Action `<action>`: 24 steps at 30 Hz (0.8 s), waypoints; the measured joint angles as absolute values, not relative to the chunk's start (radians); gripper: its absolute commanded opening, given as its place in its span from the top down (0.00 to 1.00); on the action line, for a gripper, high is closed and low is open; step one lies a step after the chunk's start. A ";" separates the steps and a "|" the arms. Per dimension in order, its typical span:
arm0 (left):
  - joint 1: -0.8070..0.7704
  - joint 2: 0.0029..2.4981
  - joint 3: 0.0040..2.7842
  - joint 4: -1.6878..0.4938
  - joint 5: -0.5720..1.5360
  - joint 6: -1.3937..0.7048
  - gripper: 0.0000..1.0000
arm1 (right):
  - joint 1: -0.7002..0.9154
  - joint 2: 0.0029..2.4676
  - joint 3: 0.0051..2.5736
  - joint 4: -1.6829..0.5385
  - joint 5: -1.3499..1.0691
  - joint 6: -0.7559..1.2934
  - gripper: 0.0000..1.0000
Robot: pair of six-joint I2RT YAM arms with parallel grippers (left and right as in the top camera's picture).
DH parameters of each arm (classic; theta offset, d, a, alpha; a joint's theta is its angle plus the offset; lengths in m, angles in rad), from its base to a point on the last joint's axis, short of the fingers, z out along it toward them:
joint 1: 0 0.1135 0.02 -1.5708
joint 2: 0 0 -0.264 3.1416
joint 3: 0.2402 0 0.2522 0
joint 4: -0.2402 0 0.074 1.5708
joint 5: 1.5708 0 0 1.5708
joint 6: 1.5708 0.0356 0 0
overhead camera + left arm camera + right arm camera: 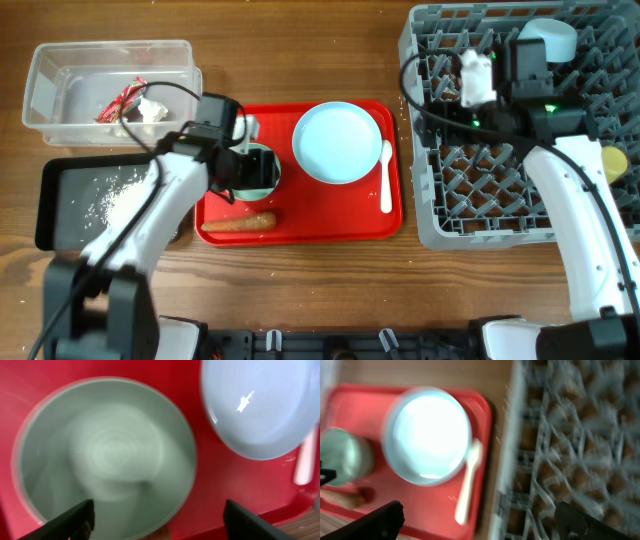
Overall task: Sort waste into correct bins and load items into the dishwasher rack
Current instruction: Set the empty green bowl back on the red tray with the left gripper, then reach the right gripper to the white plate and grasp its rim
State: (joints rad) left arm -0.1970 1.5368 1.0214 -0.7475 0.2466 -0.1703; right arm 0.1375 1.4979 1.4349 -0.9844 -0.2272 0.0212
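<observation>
With your left end effector point(159, 521) spread wide above the pale green bowl point(105, 455), draw back to the left.

I read no text, number or sign in any view; any marking on the red-and-white wrapper point(122, 100) is too small to make out.

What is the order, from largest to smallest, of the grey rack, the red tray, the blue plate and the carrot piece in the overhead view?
1. grey rack, clearly the largest
2. red tray
3. blue plate
4. carrot piece, the smallest
No two of them look alike in size.
</observation>
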 measured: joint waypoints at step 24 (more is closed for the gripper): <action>0.171 1.304 1.050 -0.877 0.233 -0.216 0.01 | 0.387 1.950 1.515 -0.757 -0.044 0.110 0.10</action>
